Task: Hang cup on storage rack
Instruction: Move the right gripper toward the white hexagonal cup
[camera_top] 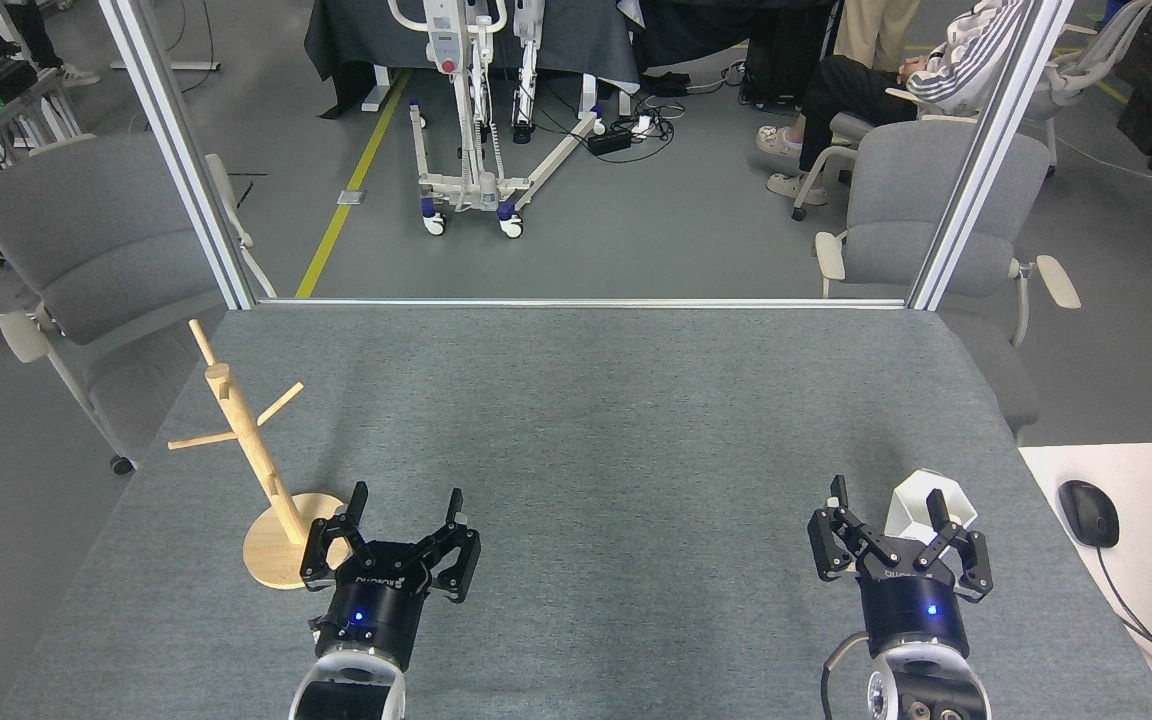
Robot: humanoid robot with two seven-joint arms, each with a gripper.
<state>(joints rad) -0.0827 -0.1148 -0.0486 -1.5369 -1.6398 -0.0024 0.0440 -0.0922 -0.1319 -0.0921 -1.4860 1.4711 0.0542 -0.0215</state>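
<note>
**Tools wide apart, cup by my right side**

Tools first: both of mine sit well above the worktop, and both are spread wide with nothing between the fingers. My left tool (404, 520) hovers near the front left. Its left finger tip sits in front of the round base of the rack. My right tool (888, 508) is at the front right, and its right finger crosses in front of the cup.

Now big to small. The worktop (586, 420) is a wide grey felt sheet that fills most of my view. A thin metal frame (576, 301) runs along its far edge, with two slanted posts going up from the corners. Behind it I see a grey floor with a yellow line, two grey chairs, a white stand on wheels, and a person sitting in the far right corner.

The storage rack (251, 455) stands on the left side of the worktop, near the left edge. It is light wood, with a flat round base, a slim pole that looks tilted from where I watch, and a few thin pegs sticking out. Nothing hangs on the pegs.

The cup (921, 505) is white with flat angled sides. It sits on the worktop at the front right, just behind my right tool, well apart from the rack. I cannot see its handle.

A black mouse (1088, 512) lies on a white desk at the far right.
</note>
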